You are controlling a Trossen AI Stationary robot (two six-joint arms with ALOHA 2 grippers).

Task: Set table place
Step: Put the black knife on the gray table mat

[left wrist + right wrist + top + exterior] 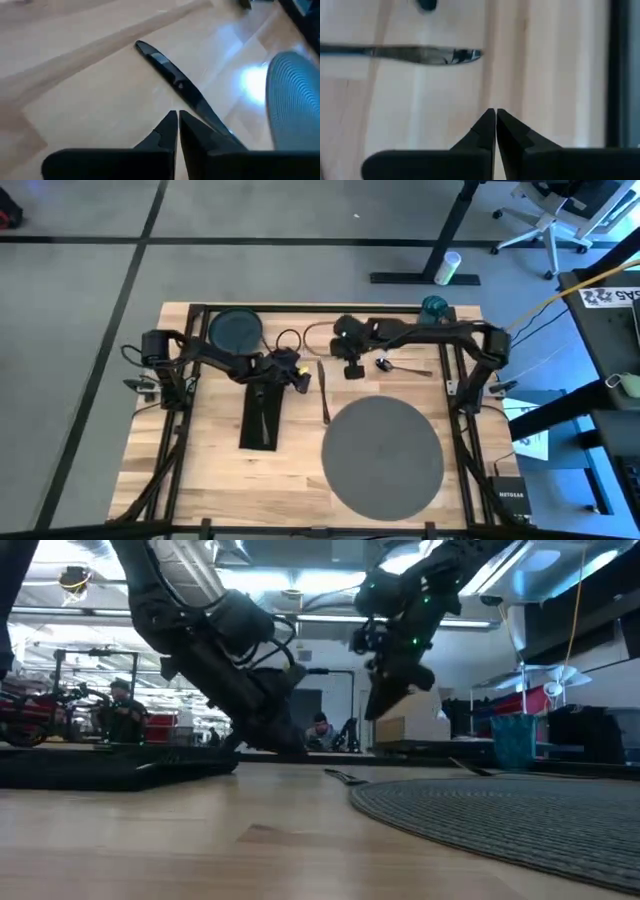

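Lying beside placemat (383, 452): knife (324, 393); both grippers (177, 116) (495, 113) pinched closed, empty, above table (210, 470).

Seen level across the pale wood table (200, 840) — ribbed grey placemat (520, 815) filling the right foreground, black napkin (110, 770) lying flat at the far left. Two dark arms descending from above. Teal cup (514, 741) near the far right edge. Beyond the table — a seated person (320, 732).
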